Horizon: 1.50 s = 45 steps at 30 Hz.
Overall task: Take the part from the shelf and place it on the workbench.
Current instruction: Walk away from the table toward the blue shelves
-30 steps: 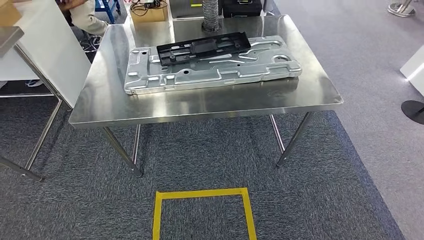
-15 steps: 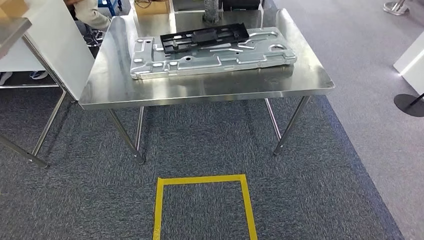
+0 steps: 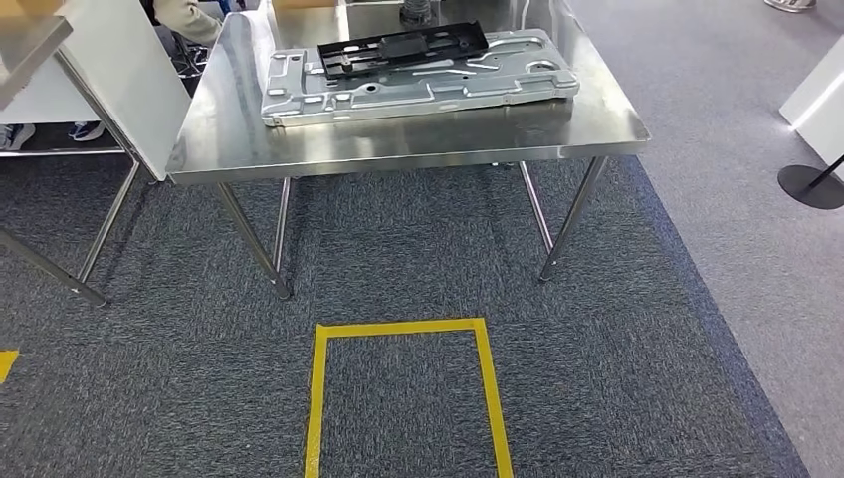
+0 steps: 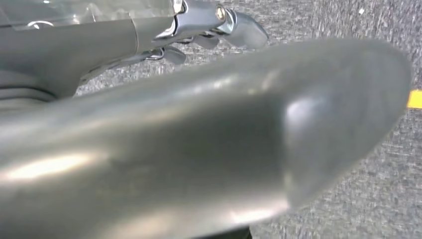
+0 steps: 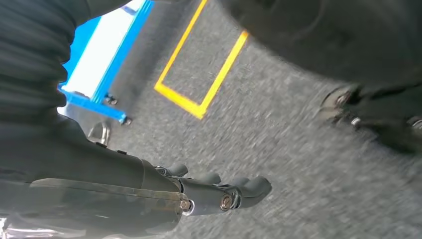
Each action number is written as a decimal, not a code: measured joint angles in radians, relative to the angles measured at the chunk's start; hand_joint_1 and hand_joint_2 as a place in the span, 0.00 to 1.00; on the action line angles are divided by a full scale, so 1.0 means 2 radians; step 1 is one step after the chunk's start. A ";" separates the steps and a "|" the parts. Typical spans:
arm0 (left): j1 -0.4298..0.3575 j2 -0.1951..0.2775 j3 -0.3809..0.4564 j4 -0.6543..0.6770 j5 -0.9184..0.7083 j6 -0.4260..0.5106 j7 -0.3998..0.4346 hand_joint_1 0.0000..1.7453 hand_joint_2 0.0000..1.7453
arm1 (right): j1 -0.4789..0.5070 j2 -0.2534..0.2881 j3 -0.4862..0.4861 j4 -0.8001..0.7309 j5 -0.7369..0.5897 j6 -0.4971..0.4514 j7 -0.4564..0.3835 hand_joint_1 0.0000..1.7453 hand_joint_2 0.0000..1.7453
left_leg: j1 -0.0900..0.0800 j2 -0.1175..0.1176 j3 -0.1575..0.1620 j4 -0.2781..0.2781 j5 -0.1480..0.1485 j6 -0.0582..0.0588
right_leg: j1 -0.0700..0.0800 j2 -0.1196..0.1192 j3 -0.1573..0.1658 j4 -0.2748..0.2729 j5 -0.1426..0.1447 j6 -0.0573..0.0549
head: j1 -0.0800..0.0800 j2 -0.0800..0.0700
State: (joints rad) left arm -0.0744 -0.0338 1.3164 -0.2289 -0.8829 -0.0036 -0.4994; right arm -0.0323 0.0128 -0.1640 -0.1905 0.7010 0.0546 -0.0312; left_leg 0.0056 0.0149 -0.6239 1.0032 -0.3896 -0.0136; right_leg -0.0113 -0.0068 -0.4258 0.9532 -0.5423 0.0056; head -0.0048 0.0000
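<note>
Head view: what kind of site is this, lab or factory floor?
Probably a robot test or demo area, not a live line: a steel workbench carrying a stamped metal panel and a black plastic part, and a yellow taped square on grey carpet.

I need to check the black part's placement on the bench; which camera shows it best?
The head view. It shows the black plastic part lying on the grey stamped metal panel on the steel workbench. The wrist views look down at carpet past the left hand and right hand, not at the bench.
</note>
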 joint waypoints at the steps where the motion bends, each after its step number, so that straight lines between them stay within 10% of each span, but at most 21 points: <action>1: 0.001 0.000 0.000 0.000 0.000 0.000 0.000 0.00 0.00 | 0.000 0.000 0.000 0.000 0.000 0.000 0.000 0.00 1.00 | 0.001 -0.001 -0.004 0.009 -0.012 -0.002 | 0.000 -0.001 -0.005 -0.001 0.006 -0.005 | -0.001 0.000; 5: 0.002 -0.001 0.000 0.000 0.000 -0.001 0.000 0.00 0.00 | 0.000 0.000 0.000 0.001 -0.001 0.000 0.001 0.00 1.00 | 0.004 -0.003 -0.027 0.116 -0.101 -0.008 | 0.002 -0.004 -0.036 0.001 0.030 -0.013 | -0.003 0.000; 7: 0.002 -0.001 0.000 0.000 0.000 -0.001 0.000 0.00 0.00 | 0.001 0.000 0.000 0.001 -0.001 0.000 0.001 0.00 1.00 | 0.004 -0.003 -0.017 0.141 -0.094 -0.008 | 0.004 -0.004 -0.055 0.006 0.041 -0.012 | -0.003 0.000; 9: 0.001 -0.001 0.000 0.000 0.000 -0.001 0.000 0.00 0.00 | 0.000 0.000 0.000 0.001 -0.001 0.000 0.001 0.00 1.00 | 0.003 -0.003 0.027 0.099 -0.067 -0.004 | 0.005 -0.003 -0.072 0.014 0.050 -0.011 | -0.003 0.000; 12: -0.002 0.001 0.000 0.000 0.000 -0.001 0.000 0.00 0.00 | -0.001 0.000 0.000 0.001 -0.001 0.000 0.001 0.00 1.00 | -0.001 -0.003 0.097 -0.006 -0.077 0.006 | 0.007 -0.003 -0.087 0.021 0.060 -0.004 | -0.003 0.000; 15: -0.002 0.001 0.000 0.000 0.000 0.000 0.012 0.00 0.00 | -0.001 0.000 -0.001 0.001 -0.006 0.001 0.000 0.00 1.00 | -0.003 -0.002 0.101 -0.030 -0.078 0.014 | 0.004 -0.004 -0.091 0.020 0.069 0.006 | -0.003 0.000; 19: 0.000 0.000 0.000 0.000 -0.004 0.000 0.046 0.00 0.00 | 0.000 0.000 -0.016 0.001 -0.030 0.003 0.000 0.00 1.00 | -0.001 0.000 0.082 -0.033 -0.056 0.023 | 0.000 0.000 -0.125 0.106 0.005 0.017 | 0.002 0.000; 21: 0.001 -0.001 0.000 0.000 -0.010 -0.001 0.067 0.00 0.50 | 0.001 0.000 -0.028 0.001 -0.045 0.003 0.003 0.00 1.00 | -0.001 0.000 0.070 -0.030 -0.049 0.023 | -0.002 0.001 -0.139 0.160 -0.023 0.021 | 0.003 0.000; 23: 0.003 -0.002 0.000 0.000 -0.017 -0.002 0.080 0.00 1.00 | 0.001 -0.001 -0.040 0.001 -0.055 0.001 0.007 0.00 1.00 | -0.001 0.000 0.059 -0.024 -0.045 0.021 | -0.003 0.001 -0.115 0.140 -0.014 0.023 | 0.003 0.000; 27: 0.003 -0.008 -0.007 0.000 -0.030 -0.003 0.093 0.00 1.00 | 0.000 -0.002 -0.058 0.001 -0.063 0.000 0.011 0.00 1.00 | -0.002 -0.001 0.046 -0.009 -0.042 0.013 | -0.003 0.002 -0.037 0.019 0.016 0.014 | 0.002 0.000; 31: 0.003 -0.012 -0.012 0.000 -0.032 -0.003 0.093 0.00 1.00 | 0.000 -0.002 -0.069 0.001 -0.063 0.000 0.012 0.00 1.00 | -0.001 -0.001 0.041 -0.003 -0.043 0.002 | -0.001 0.002 -0.040 0.013 0.023 -0.001 | 0.001 0.000; 35: 0.004 -0.013 -0.013 0.000 -0.032 -0.004 0.091 0.00 1.00 | 0.000 -0.002 -0.074 0.001 -0.063 0.000 0.014 0.00 1.00 | 0.002 -0.003 -0.002 0.101 -0.106 -0.008 | 0.000 0.000 -0.047 0.011 0.031 -0.012 | -0.002 0.000; 37: 0.005 -0.013 -0.013 0.000 -0.031 -0.004 0.090 0.00 1.00 | 0.000 -0.002 -0.076 0.001 -0.063 -0.001 0.016 0.00 0.50 | 0.005 -0.003 -0.017 0.142 -0.119 -0.013 | 0.000 0.000 -0.051 0.013 0.032 -0.013 | -0.002 0.000; 39: 0.006 -0.013 -0.013 0.000 -0.031 -0.004 0.089 0.00 1.00 | 0.001 -0.002 -0.078 0.001 -0.062 -0.002 0.016 0.00 0.00 | 0.009 -0.003 0.009 0.101 -0.094 -0.017 | -0.001 0.001 -0.053 0.016 0.032 -0.012 | -0.002 0.000; 43: 0.005 -0.014 -0.013 0.001 -0.027 -0.005 0.086 0.00 1.00 | 0.000 -0.001 -0.085 0.001 -0.063 -0.005 0.016 0.00 1.00 | 0.013 -0.006 0.065 -0.008 -0.062 -0.016 | 0.003 0.003 -0.057 0.026 0.030 -0.005 | 0.000 0.000; 45: 0.005 -0.015 -0.013 0.001 -0.025 -0.008 0.083 0.00 1.00 | 0.000 -0.001 -0.088 0.001 -0.065 -0.007 0.015 0.00 1.00 | 0.011 -0.007 0.063 -0.008 -0.061 -0.010 | 0.003 0.003 -0.059 0.026 0.031 -0.001 | 0.001 0.000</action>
State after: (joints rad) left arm -0.0645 -0.0629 1.2911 -0.2277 -0.9326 -0.0194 -0.3339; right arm -0.0325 0.0111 -0.3405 -0.1877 0.5714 0.0409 -0.0016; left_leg 0.0281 0.0003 -0.4979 0.9874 -0.5107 -0.0334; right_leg -0.0050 0.0000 -0.5431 1.0054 -0.4811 0.0030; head -0.0025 0.0000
